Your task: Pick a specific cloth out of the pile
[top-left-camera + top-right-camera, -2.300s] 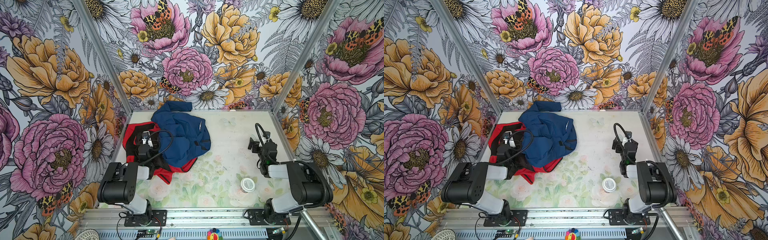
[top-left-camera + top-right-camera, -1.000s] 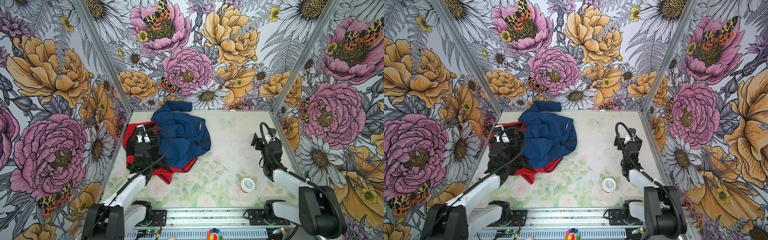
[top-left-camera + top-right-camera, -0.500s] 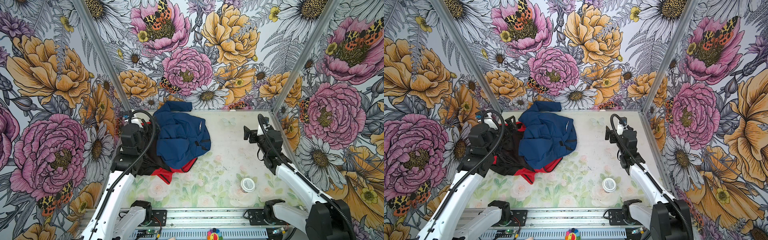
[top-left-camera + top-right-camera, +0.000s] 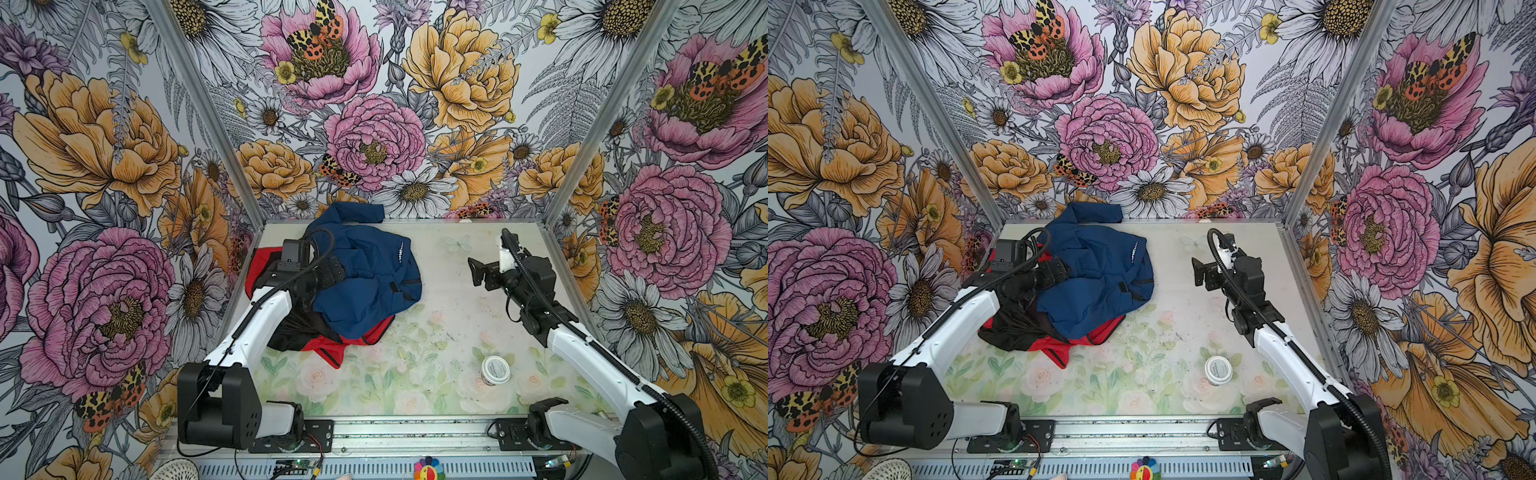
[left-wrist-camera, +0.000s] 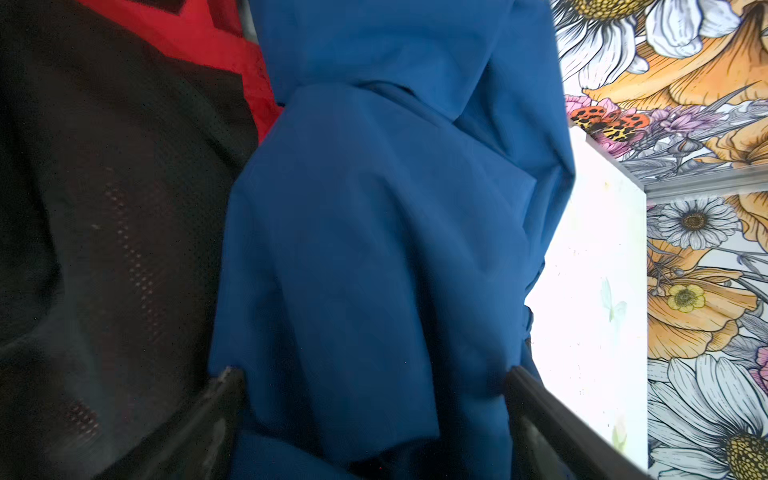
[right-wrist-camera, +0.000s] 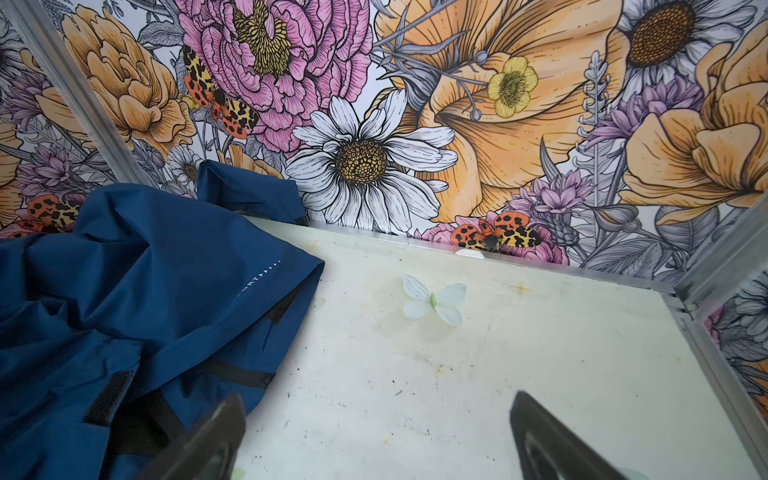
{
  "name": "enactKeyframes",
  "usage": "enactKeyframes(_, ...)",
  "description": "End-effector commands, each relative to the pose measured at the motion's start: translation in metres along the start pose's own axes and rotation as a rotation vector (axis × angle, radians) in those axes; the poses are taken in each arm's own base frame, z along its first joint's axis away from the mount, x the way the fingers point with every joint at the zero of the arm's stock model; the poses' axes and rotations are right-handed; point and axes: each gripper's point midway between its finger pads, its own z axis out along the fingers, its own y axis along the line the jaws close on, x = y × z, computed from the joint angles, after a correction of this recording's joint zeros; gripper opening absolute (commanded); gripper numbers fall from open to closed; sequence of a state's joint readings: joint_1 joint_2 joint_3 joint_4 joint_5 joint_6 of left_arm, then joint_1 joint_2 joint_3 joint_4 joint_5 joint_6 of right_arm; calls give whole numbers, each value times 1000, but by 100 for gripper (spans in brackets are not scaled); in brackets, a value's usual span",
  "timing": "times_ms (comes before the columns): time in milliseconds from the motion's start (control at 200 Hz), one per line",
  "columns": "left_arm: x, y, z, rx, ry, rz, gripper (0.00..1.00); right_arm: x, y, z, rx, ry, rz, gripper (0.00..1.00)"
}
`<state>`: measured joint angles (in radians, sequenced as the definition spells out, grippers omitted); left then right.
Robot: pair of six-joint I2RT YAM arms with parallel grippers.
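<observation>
The pile lies at the table's back left. The cloth (image 4: 332, 347) (image 4: 1075, 340) is red with black mesh and sits at the bottom; its red hem and black lining stick out on the near and left sides. A navy jacket (image 4: 365, 282) (image 4: 1096, 286) covers most of it. My left gripper (image 4: 332, 270) (image 4: 1059, 268) hovers over the pile's left side, open. In the left wrist view the left gripper (image 5: 372, 374) has navy jacket (image 5: 374, 249) folds between its spread fingers, with black mesh (image 5: 104, 208) of the cloth beside them. My right gripper (image 4: 478, 270) (image 4: 1200, 270) (image 6: 376, 399) is open over bare table, just right of the navy jacket (image 6: 124, 291).
A small white round jar (image 4: 495, 370) (image 4: 1218, 370) stands on the table at the front right. Floral walls with metal corner posts close in the left, back and right sides. A pale butterfly print (image 6: 434, 303) marks the table near the back wall.
Both arms have unfolded and reached out. The left gripper swung up and rightward onto the pile's left side; the right gripper moved toward the middle. The jackets lie as before.
</observation>
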<state>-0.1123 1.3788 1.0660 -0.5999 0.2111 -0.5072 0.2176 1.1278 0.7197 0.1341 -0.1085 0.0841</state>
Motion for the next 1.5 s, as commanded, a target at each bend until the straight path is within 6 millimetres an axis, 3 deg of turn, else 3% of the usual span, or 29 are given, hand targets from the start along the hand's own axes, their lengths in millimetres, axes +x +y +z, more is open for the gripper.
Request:
enactKeyframes(0, -4, -14, 11, 39, 39, -13, 98, -2, 6, 1, -26, -4, -12, 100)
enactKeyframes(90, -1, -13, 29, 21, 66, -28, 98, 3, 7, 1, -32, 4, -11, 99)
enactKeyframes(205, -6, -23, 42, 45, 48, -39, 77, 8, 9, 2, -41, 16, -11, 99)
enactKeyframes(430, -37, -50, 24, 89, -96, -8, 39, 9, 16, 3, -72, 28, -12, 100)
enactKeyframes(666, -55, -66, 7, 165, -173, -13, 0, 15, 29, 6, -119, 54, -17, 100)
enactKeyframes(751, -71, -70, -13, 180, -241, -16, 0, 14, 38, 6, -148, 58, -21, 99)
enactKeyframes(941, -116, -85, -78, 238, -443, -19, 0, 14, 66, 6, -243, 74, -41, 100)
enactKeyframes(1136, -142, -91, -127, 262, -569, -1, 0, 14, 101, 7, -326, 98, -67, 99)
enactKeyframes(1231, -148, -87, -136, 259, -595, -5, 0, 14, 126, 7, -383, 102, -77, 99)
enactKeyframes(1496, -162, -70, -138, 188, -649, -17, 0, 29, 226, -2, -588, 140, -164, 98)
